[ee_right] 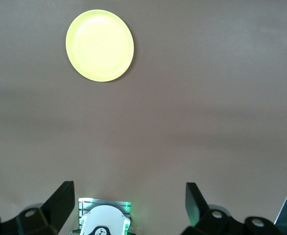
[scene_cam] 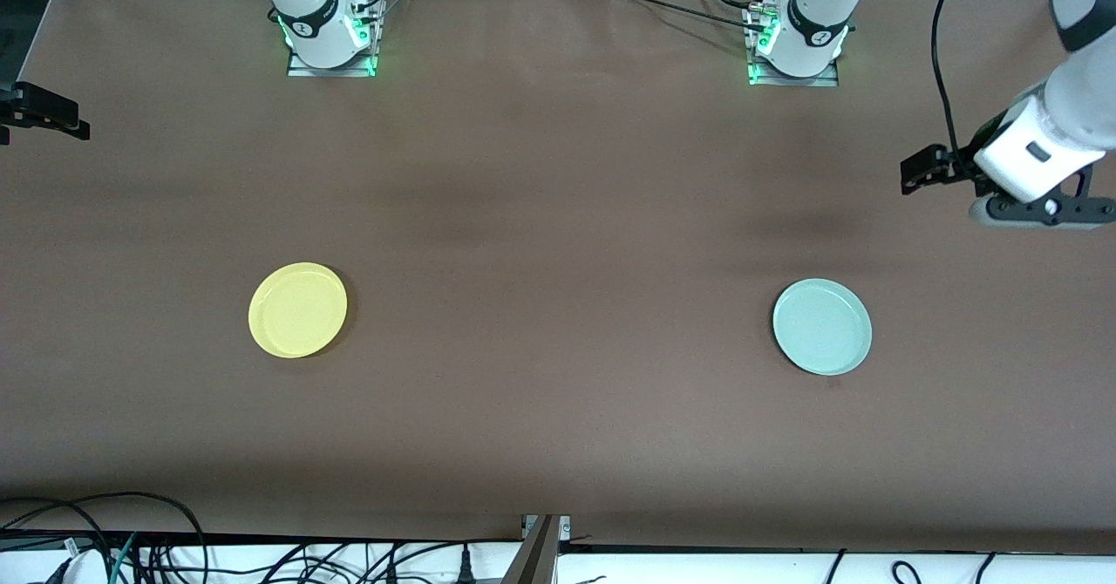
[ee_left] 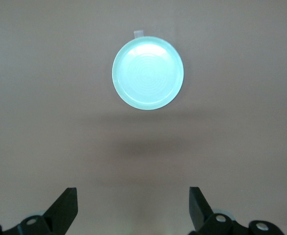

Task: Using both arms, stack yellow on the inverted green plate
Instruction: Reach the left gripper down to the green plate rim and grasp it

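Note:
The yellow plate [scene_cam: 297, 309] lies rim up on the brown table toward the right arm's end, and shows in the right wrist view [ee_right: 99, 45]. The pale green plate [scene_cam: 821, 326] lies rim up toward the left arm's end, and shows in the left wrist view [ee_left: 148, 72]. My left gripper [scene_cam: 1042, 211] hangs high over the table top on its own side, open and empty [ee_left: 133, 192]. My right gripper [ee_right: 129, 188] is open and empty, high toward its own end of the table. Only a black part of it [scene_cam: 39, 113] shows in the front view.
The two arm bases [scene_cam: 330, 39] [scene_cam: 795, 44] stand along the table edge farthest from the front camera. A small tape tab [ee_left: 139, 33] lies beside the green plate. Cables [scene_cam: 131, 549] hang below the nearest edge. The plates lie far apart.

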Controlling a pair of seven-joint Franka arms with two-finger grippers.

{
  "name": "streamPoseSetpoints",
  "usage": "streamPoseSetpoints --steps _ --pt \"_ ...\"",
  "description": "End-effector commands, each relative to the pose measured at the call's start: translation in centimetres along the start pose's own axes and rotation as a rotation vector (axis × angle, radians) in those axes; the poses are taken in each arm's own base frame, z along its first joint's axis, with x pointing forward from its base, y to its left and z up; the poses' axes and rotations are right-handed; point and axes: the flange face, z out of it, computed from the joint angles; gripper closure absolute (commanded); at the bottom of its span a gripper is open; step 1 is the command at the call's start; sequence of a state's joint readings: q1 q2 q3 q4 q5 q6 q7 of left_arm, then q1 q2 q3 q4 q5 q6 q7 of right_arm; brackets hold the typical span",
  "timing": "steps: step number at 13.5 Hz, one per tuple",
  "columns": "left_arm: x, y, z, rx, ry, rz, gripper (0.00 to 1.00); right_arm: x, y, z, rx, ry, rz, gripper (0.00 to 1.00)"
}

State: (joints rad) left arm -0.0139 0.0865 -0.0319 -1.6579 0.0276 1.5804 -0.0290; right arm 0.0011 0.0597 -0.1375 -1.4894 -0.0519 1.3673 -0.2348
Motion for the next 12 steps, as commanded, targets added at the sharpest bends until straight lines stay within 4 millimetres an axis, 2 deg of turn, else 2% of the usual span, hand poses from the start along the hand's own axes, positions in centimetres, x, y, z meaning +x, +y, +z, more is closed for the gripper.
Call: streamPoseSetpoints --steps 1,2,3,5,8,9,10,11,12 --pt "5.0 -2.9 6.5 -0.031 -0.035 0.054 0.00 0.0 0.3 -0.4 -0.006 0.005 0.003 0.00" --pt "6.8 -4.1 9.7 -0.036 -0.042 0.067 0.00 0.0 0.3 -0.4 -0.006 0.005 0.003 0.00" --pt "8.3 -4.5 12.3 -0.039 -0.039 0.073 0.00 0.0 0.3 -0.4 -0.006 0.005 0.003 0.00" --pt "10.2 -4.5 15.7 -0.037 -0.022 0.119 0.00 0.1 0.3 -0.3 -0.006 0.004 0.003 0.00" --pt "11.8 -4.5 21.8 -0.054 -0.060 0.316 0.00 0.3 0.2 -0.1 -0.002 0.002 0.002 0.00" --pt "12.0 -5.5 23.9 -0.064 -0.075 0.394 0.00 0.8 0.1 0.2 0.011 0.008 -0.001 0.00" --pt "12.4 -5.6 26.1 -0.075 -0.083 0.472 0.00 1.1 0.1 0.3 0.015 0.023 -0.001 0.00" --pt "12.9 -5.7 27.5 -0.073 -0.065 0.517 0.00 1.6 0.1 0.4 0.012 0.038 -0.003 0.00" --pt "13.3 -5.7 28.1 -0.064 -0.040 0.568 0.00 2.5 0.2 1.3 0.009 0.032 -0.001 0.00"
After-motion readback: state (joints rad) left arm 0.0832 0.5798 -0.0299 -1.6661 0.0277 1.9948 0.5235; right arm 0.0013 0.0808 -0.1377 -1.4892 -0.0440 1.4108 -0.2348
